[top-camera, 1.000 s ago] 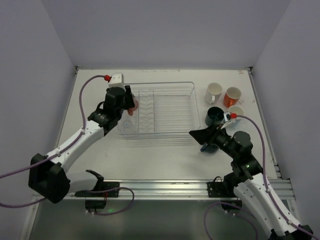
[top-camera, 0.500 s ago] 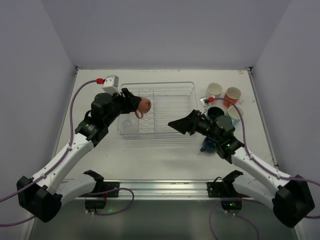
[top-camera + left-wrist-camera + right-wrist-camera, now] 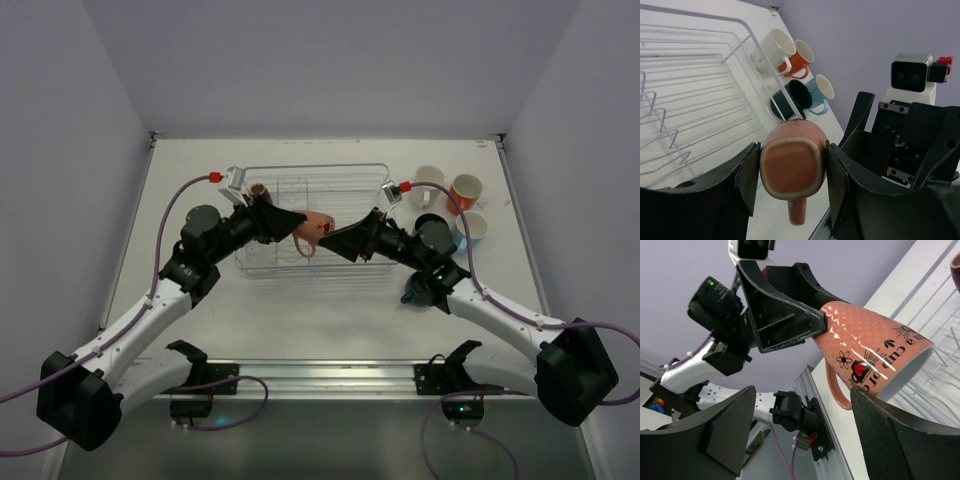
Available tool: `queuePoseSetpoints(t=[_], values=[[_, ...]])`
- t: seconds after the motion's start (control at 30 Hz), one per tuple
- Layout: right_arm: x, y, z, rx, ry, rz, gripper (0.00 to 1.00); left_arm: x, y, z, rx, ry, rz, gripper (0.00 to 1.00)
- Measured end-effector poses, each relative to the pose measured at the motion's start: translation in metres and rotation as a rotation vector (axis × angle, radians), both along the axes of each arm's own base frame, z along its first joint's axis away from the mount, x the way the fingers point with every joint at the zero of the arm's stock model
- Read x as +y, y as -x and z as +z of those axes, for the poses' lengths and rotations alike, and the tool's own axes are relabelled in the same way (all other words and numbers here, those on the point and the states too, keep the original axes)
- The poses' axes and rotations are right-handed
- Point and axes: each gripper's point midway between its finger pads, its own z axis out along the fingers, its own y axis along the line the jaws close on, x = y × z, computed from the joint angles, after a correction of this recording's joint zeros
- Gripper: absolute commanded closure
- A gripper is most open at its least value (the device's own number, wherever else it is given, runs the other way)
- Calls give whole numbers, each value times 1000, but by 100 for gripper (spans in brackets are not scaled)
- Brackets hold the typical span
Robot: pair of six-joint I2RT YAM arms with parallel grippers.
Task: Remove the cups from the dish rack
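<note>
**Glazed mug hanging between two grippers**

The dish rack (image 3: 350,190) sits at mid-table. Above its near side the pink mug (image 3: 867,347) hangs on its side, with its base toward the left arm and its mouth toward the right. The left gripper (image 3: 792,172) is clamped across the base end, one finger on each flank. The right gripper (image 3: 338,240) stands wide, with the mouth end beyond one finger, not between the two. The wrist view does not show clearly whether a pad already touches the rim. The mug looks like glazed ceramic, so probably stiff, fairly weighty, slick, and liable to chip if it falls on the wires. A hold across the body just behind the rim seems safest, clear of the handle (image 3: 837,390), which points downward.
</note>
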Motion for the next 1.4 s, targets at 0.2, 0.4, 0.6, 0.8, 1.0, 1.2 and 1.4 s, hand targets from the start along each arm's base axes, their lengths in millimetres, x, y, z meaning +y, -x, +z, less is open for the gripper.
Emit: queuePoseSetpoints(t=[0.2, 0.4, 0.6, 0.8, 1.0, 1.2, 1.4], values=[[4, 5, 19, -49, -42, 21, 24, -5, 6, 8, -20, 61, -44, 95], [5, 14, 27, -80, -69, 34, 25, -1, 12, 21, -60, 74, -39, 96], [-19, 27, 31, -120, -61, -43, 23, 4, 15, 42, -111, 90, -24, 96], [-21, 21, 28, -120, -50, -80, 23, 0, 16, 42, -101, 96, -44, 95], [-3, 6, 1, -53, 13, -45, 29, -13, 27, 49, -111, 135, -122, 94], [6, 9, 21, -108, -34, 13, 38, -26, 39, 56, -123, 165, -177, 93], [6, 11, 32, -146, -64, 24, 75, -33, 48, 51, -114, 172, -209, 80]])
